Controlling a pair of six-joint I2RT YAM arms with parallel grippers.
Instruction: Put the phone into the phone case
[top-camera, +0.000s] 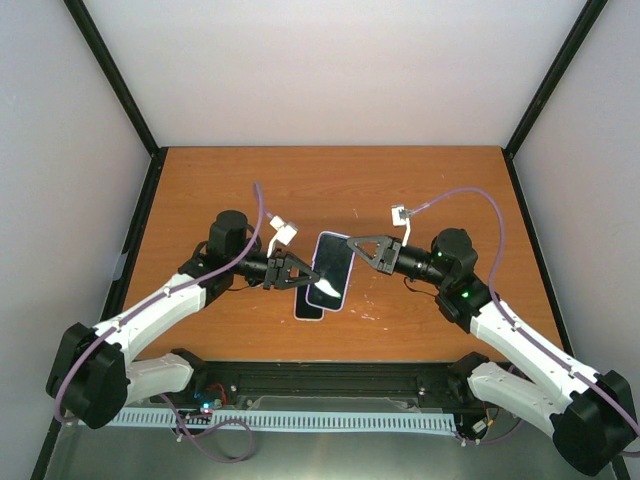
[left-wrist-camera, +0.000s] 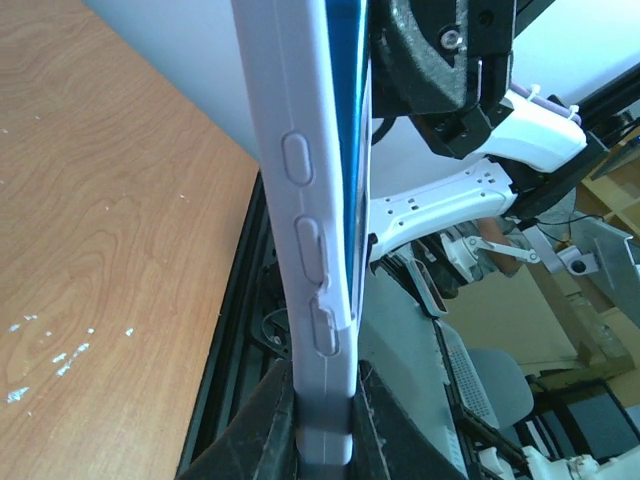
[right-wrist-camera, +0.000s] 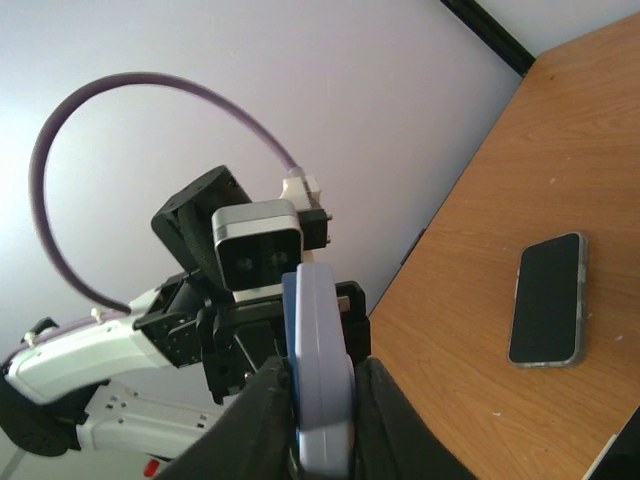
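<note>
Both grippers hold the pale lavender phone case (top-camera: 333, 270) above the middle of the table. It holds a phone whose dark screen shows in the top view. My left gripper (top-camera: 303, 276) is shut on its near left edge, and in the left wrist view the case (left-wrist-camera: 305, 200) runs edge-on, button bumps showing, between the jaws (left-wrist-camera: 322, 425). My right gripper (top-camera: 357, 246) is shut on its far right corner, and the right wrist view shows the case (right-wrist-camera: 322, 350) edge-on in the jaws (right-wrist-camera: 322, 415). Another phone (right-wrist-camera: 545, 300), dark screen up, lies flat on the table, partly hidden beneath the case (top-camera: 309, 311).
The wooden table (top-camera: 200, 190) is walled by white panels with black frame posts. A black rail (top-camera: 330, 380) runs along the near edge between the arm bases. Purple cables with white connectors (top-camera: 283, 232) arc above each wrist.
</note>
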